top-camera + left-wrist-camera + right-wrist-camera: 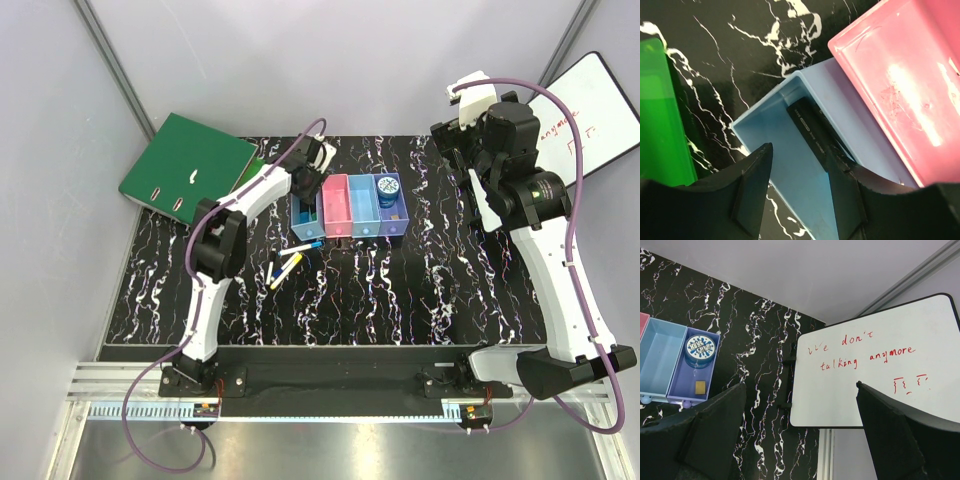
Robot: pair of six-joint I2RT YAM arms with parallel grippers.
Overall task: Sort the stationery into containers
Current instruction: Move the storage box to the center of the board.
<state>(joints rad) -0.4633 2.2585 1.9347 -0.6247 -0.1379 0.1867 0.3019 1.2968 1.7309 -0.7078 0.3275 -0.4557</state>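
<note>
left wrist view: my left gripper (800,150) hangs over the end light blue bin (767,125), the one on the binder side of the row. its jaws are partly spread with nothing pinched between them. a dark oblong item (810,131) lies inside that bin along the wall shared with the pink bin (900,85). its near end runs behind my right-hand finger, so i cannot tell whether that finger touches it. the green binder (660,115) sits just beside the bin on the other side.

top view: several loose pens (288,262) lie on the table (420,290) just in front of the bin row, unsorted.

right wrist view: my right gripper (800,386) is raised with its jaws spread wide and empty, well apart from the work. the blue tin (700,349) sits in the purple bin (685,382).

assessment: the step in hand looks like a drop into the end bin, with the item apparently down. the task seems partly done, with the pens outstanding.

recommendation: i would withdraw straight up, jaws unchanged, until both fingers clear the rim. any sideways motion risks hooking the bin wall and dragging the joined row. i would then approach a pen at the edge of the cluster, jaws across its barrel.
</note>
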